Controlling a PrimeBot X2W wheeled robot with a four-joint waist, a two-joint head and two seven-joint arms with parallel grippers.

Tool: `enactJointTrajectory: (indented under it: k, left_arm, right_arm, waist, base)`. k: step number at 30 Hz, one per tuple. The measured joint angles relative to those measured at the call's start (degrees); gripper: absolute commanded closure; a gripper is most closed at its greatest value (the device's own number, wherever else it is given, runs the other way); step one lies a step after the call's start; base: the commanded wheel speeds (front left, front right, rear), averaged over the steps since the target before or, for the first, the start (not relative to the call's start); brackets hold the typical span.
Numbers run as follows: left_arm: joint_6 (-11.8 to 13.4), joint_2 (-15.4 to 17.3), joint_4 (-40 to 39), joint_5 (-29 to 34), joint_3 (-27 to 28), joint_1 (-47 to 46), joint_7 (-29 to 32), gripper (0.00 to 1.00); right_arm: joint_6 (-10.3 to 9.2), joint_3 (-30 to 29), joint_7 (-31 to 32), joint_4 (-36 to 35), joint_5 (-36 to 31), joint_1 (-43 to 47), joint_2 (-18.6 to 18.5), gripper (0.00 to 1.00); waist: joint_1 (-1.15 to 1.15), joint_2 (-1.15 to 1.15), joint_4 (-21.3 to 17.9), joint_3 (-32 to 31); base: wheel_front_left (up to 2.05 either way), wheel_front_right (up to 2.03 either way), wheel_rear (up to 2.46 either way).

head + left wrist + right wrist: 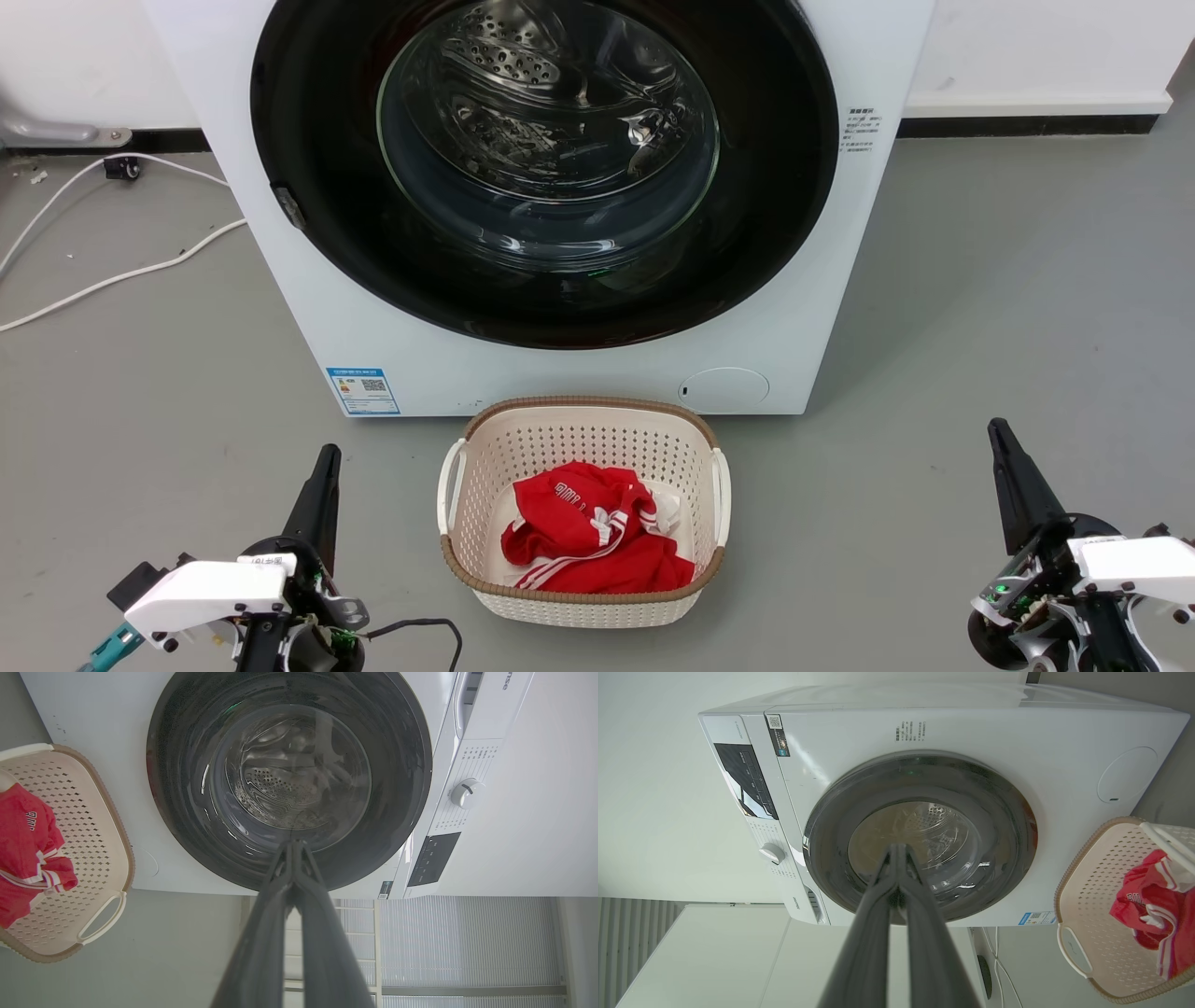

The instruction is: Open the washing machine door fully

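Washing machine door [546, 168] looks shut flush on washing machine [345, 327], well ahead of both pincers. Left pincer [329, 457] and right pincer [999, 431] pressed closed, empty. Nothing done yet; whole opening left.

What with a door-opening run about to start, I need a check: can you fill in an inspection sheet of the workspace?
Surface: grey floor, smooth and dry-looking.
Job's things: door shut flush on the washing machine; steel drum shows through its glass.
Clutter: cream basket on the floor just in front of the machine, holding red-and-white clothing.
Grippers: left claw and right claw both shut, empty, low, well apart from the door.
Cables: white cables on the floor left of the machine; thin black cable by the left arm.
Surroundings: white wall with dark baseboard.
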Motion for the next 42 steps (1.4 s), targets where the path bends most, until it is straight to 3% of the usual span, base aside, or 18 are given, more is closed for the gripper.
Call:
enactJointTrajectory:
  k: [4,5,13,21,42]
  left_arm:
    - [0.0,0.0,0.0,0.1,0.0,0.0,0.0,1.0]
    - [0.0,0.0,0.0,0.1,0.0,0.0,0.1,0.0]
    - [0.1,-0.3,0.5,0.3,-1.2,1.3,-1.3,0.0]
    - [0.1,-0.1,-1.5,3.3,-3.0,1.3,-3.6,0.0]
    - [0.1,-0.3,-6.6,28.4,-2.3,1.1,-8.6,0.0]
  right_arm:
    - [0.0,0.0,0.0,0.0,0.0,0.0,0.0,1.0]
    - [0.0,0.0,0.1,0.0,0.0,0.0,0.0,0.0]
    - [-0.01,0.9,-1.4,0.4,-0.2,1.6,0.2,0.0]
    - [-0.01,1.3,-3.6,-2.0,-4.4,1.8,0.2,0.0]
    - [-0.01,4.2,-8.4,-10.1,-36.9,3.3,0.3,0.0]
  waist:
    - [0.0,0.0,0.0,0.0]
    - [0.0,0.0,0.0,0.0]
    - [0.0,0.0,0.0,0.0]
    - [0.0,0.0,0.0,0.0]
    - [0.0,0.0,-0.1,0.0]
  base:
    - [0.0,0.0,0.0]
    - [0.0,0.0,0.0]
    - [0.0,0.0,0.0]
    - [0.0,0.0,0.0]
    - [0.0,0.0,0.0]
